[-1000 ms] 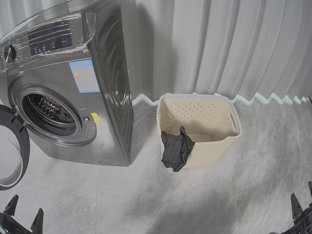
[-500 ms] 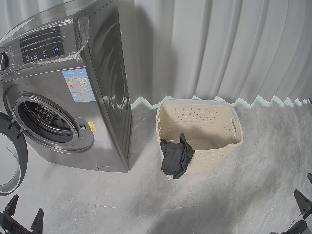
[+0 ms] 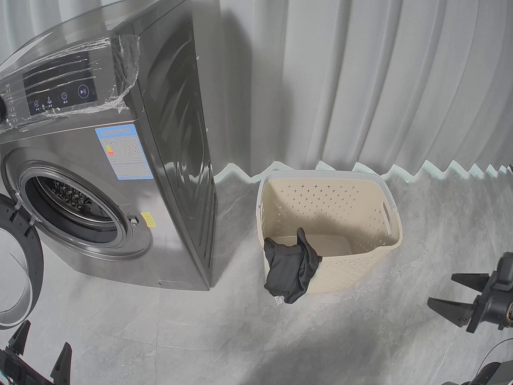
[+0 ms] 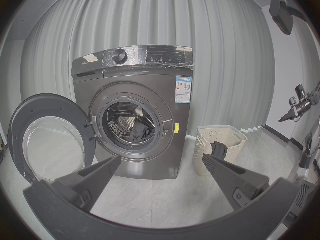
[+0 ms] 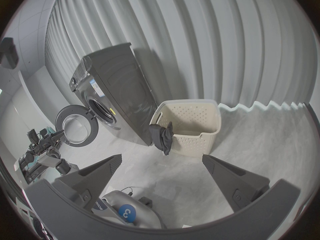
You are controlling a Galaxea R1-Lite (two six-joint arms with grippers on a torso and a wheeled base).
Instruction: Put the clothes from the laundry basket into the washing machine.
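Observation:
A cream laundry basket (image 3: 385, 231) (image 4: 206, 140) (image 5: 210, 117) stands on the floor right of the grey washing machine (image 3: 160, 135) (image 4: 133, 84) (image 5: 123, 84). A dark grey garment (image 3: 291, 266) (image 4: 218, 149) (image 5: 162, 137) hangs over the basket's near left rim. The machine's round door (image 3: 21, 274) (image 4: 50, 134) (image 5: 76, 125) is swung wide, and dark clothes (image 4: 136, 134) lie in the drum. My right gripper (image 3: 454, 295) (image 5: 161, 165) is open in the air, to the right of the basket. My left gripper (image 3: 40, 343) (image 4: 161, 165) is open, low at the near left, facing the machine's opening.
White pleated curtains (image 3: 347, 70) hang behind the basket and machine. Grey marble-look floor (image 3: 214, 327) spreads open in front of both. Plastic film covers the machine's control panel (image 3: 64, 92).
The head camera has shifted, so the machine slid left and the basket lower. My right gripper has moved from the bottom right corner to beside the basket. The left gripper stays put.

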